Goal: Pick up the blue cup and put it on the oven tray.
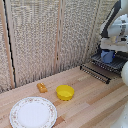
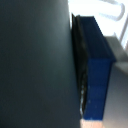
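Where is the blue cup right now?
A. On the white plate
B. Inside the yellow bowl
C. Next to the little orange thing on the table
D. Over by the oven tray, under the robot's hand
D. The blue cup sits at the oven tray, just below the hand, far from the yellow bowl and the white plate.

A pale woven-reed screen in wooden frames closes off the back of the scene, its panels divided by upright wooden posts. In front lies a light wooden plank table, evenly and softly lit.
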